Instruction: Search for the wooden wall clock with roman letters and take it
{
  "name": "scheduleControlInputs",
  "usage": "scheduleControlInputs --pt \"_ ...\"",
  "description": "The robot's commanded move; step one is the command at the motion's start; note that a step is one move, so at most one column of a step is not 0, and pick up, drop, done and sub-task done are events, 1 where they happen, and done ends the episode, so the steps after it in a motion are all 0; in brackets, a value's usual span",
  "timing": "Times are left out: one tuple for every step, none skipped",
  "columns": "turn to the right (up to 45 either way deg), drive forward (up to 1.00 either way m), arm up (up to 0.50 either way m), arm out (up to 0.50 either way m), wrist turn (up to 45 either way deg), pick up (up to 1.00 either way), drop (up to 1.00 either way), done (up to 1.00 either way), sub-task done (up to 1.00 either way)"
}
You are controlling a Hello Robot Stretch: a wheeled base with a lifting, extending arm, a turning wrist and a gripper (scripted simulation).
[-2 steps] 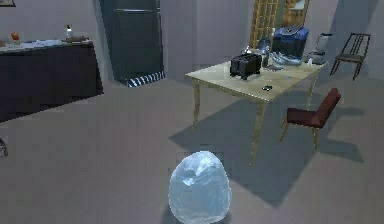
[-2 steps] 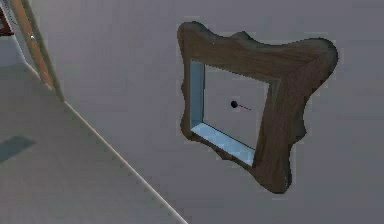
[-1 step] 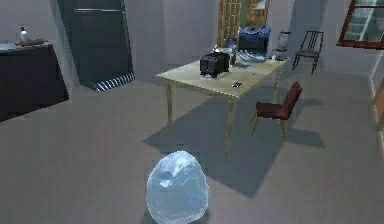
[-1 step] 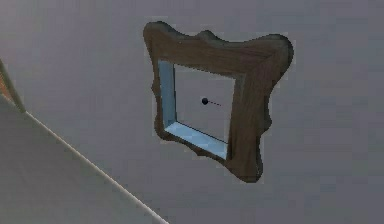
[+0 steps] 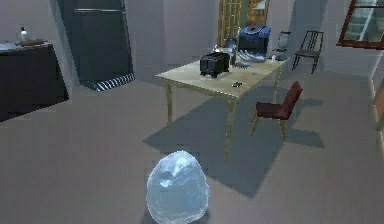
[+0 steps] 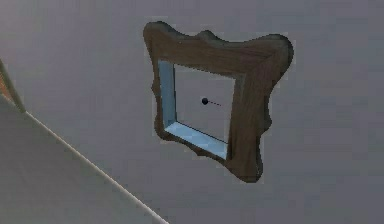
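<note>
On the arm side view you see the wooden wall clock (image 6: 215, 105) hanging flat on a plain grey wall (image 6: 70, 70). Its frame is dark brown wood with wavy, curly edges. Inside the frame is a square rim of pale blue. The face is smooth and grey, with a small black dot in the middle and one thin black line coming off it. You cannot make out any letters on the face. You cannot tell how the gripper's fingers are set. On the forward view you see a long table (image 5: 190, 78) of light wood on thin legs. A boxy black thing (image 5: 212, 64) and a dark, blue-topped thing (image 5: 253, 40) sit on top. A dark red chair (image 5: 280, 108) stands just beside the table, on a smooth grey floor (image 5: 90, 150).
</note>
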Motion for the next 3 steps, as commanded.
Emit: scheduleControlInputs --pt "0.0 0.0 0.38 0.0 0.0 0.0 0.0 0.0 0.0" --pt "0.0 0.0 0.0 0.28 0.0 0.0 0.0 0.0 0.0" --pt "0.0 0.0 0.0 0.0 45.0 0.0 0.0 0.0 0.0"
